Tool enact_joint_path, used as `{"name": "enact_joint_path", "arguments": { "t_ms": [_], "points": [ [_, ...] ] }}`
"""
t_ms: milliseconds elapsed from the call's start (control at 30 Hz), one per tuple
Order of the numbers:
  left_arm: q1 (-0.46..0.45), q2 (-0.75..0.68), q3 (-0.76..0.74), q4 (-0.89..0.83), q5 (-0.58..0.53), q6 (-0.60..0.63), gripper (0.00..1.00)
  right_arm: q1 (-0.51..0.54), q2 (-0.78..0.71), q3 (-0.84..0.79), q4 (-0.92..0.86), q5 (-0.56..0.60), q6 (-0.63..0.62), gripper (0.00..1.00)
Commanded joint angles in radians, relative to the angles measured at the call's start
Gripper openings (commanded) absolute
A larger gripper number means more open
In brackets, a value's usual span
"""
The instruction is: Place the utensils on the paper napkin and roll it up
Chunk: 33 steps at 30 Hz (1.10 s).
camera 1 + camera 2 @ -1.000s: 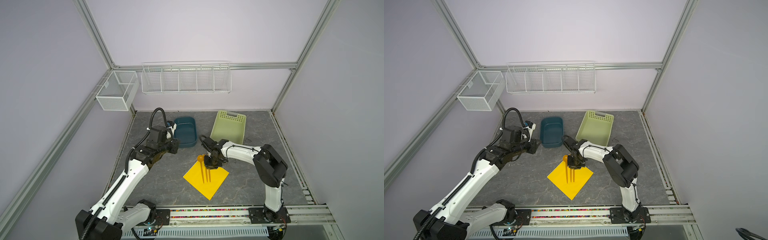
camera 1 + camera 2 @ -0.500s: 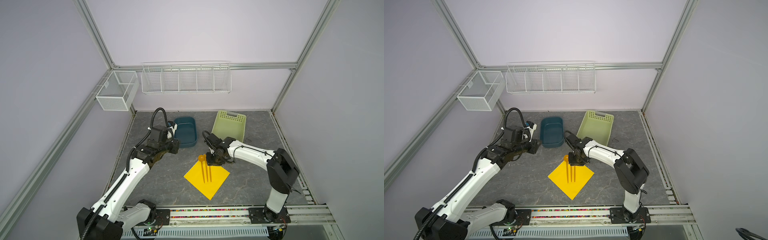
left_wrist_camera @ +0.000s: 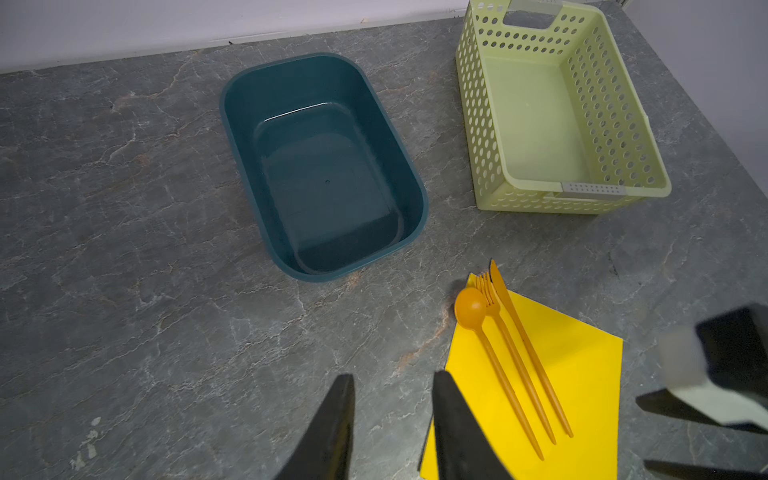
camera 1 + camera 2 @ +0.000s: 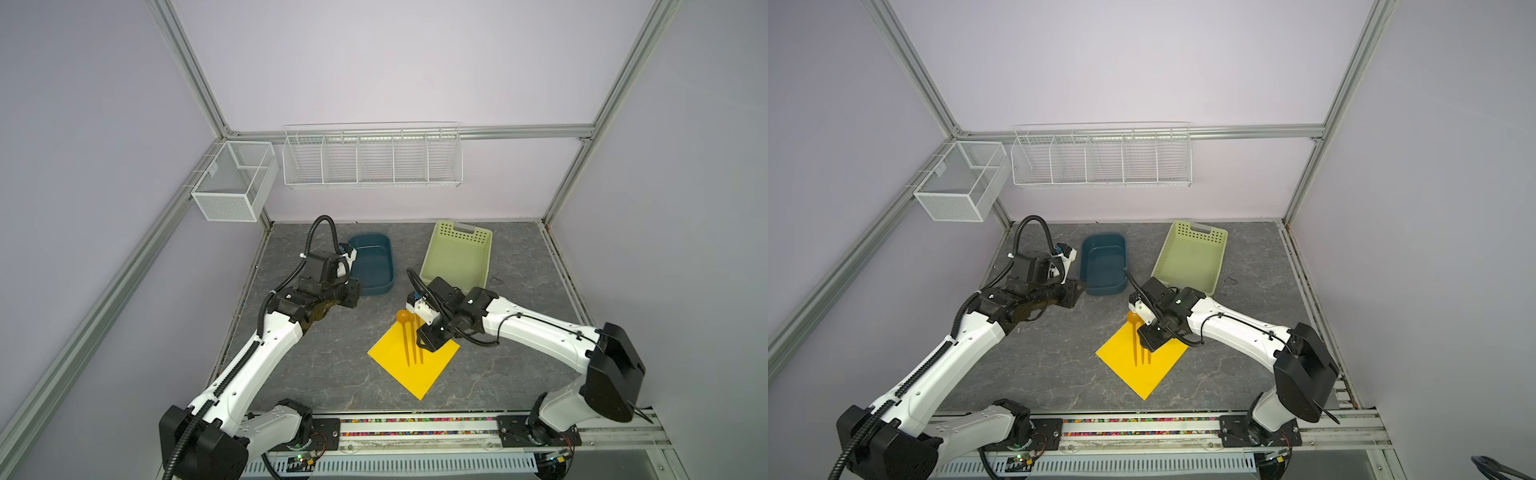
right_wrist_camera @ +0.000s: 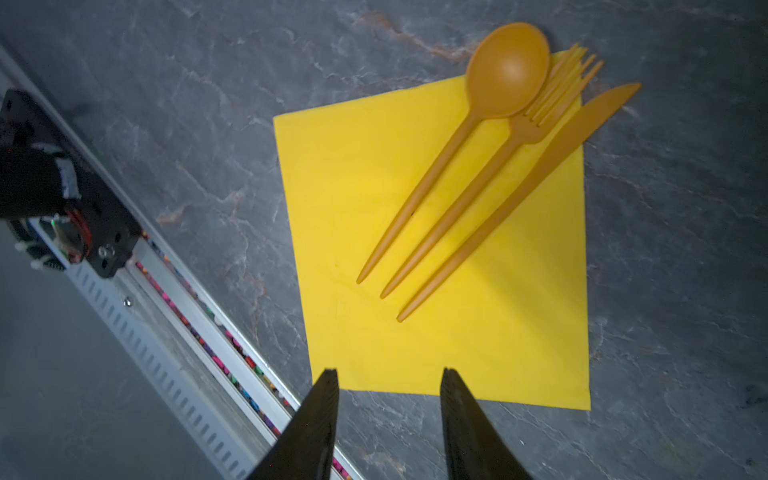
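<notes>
- Since the spoon [image 5: 507,70], fork [image 5: 476,183] and knife [image 5: 519,203] already lie side by side on the napkin [image 5: 415,332], placing looks done; rolling is not yet begun
- it lies flat and unrolled near the middle of the grey table [image 4: 332,374]; bright yellow, faintly creased; their heads overhang one corner
- right gripper [image 5: 389,370] hovers above its edge, jaws apart, empty; left gripper [image 3: 395,378] likewise parted, holding nothing

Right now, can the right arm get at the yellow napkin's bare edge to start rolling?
Probably yes. The right gripper hangs open right by that edge of the paper napkin, with nothing between them. The spoon, fork and knife lie toward the opposite corner, clear of it.
</notes>
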Motion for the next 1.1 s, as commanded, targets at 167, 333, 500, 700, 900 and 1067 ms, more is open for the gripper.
{"name": "enact_joint_path", "arguments": {
  "t_ms": [167,333,500,700,900,1067],
  "points": [
    [0.004,-0.001,-0.007,-0.007,-0.021,0.009,0.33,0.127,-0.097,-0.131,-0.006,-0.088,-0.481,0.45],
    [0.006,-0.003,-0.003,-0.010,-0.032,0.011,0.33,0.216,-0.042,-0.147,-0.033,-0.030,-0.572,0.45],
    [0.005,-0.022,-0.012,-0.007,-0.042,0.008,0.33,0.280,0.022,-0.167,-0.002,0.045,-0.621,0.44],
    [0.005,-0.024,-0.012,-0.006,-0.043,0.003,0.33,0.311,0.096,-0.162,0.031,0.112,-0.652,0.44],
    [0.006,-0.020,-0.013,-0.002,-0.033,0.000,0.33,0.330,0.163,-0.135,0.052,0.131,-0.657,0.40],
    [0.005,-0.022,-0.015,-0.001,-0.033,-0.003,0.34,0.359,0.202,-0.125,0.065,0.137,-0.652,0.38]
  ]
}}
